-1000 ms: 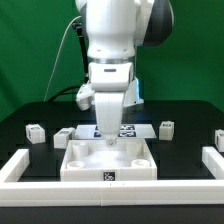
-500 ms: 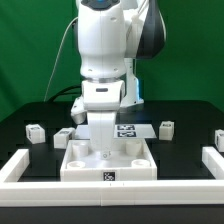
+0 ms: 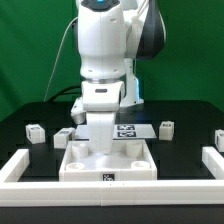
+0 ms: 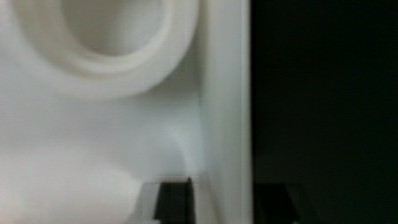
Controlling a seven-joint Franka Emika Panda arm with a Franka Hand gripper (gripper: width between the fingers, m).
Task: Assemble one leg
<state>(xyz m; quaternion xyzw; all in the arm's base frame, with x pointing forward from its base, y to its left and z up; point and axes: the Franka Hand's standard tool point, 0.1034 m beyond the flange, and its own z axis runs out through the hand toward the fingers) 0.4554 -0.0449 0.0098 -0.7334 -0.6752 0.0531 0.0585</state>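
Note:
Several legs lie on the black table as small white blocks with tags: two at the exterior view's left (image 3: 36, 131) (image 3: 64, 136), one at the right (image 3: 166, 127) and one at the far right (image 3: 218, 138). My gripper (image 3: 103, 150) is none of them; it is down at the far wall of the large white tray-like piece (image 3: 140, 160). In the wrist view my gripper (image 4: 221, 203) has one dark finger on each side of that thin white wall (image 4: 222, 100) and is shut on it. A round socket (image 4: 111, 40) of the tray shows beside the wall.
The marker board (image 3: 130, 130) lies behind the tray, partly hidden by the arm. A white U-shaped fence runs along the front (image 3: 110, 190) and up both sides (image 3: 18, 166) (image 3: 212, 158). Green backdrop behind.
Since a second ago the arm has shifted toward the exterior view's left and the hand has turned and sunk onto the tray's far wall. The gripper has closed in the last half second.

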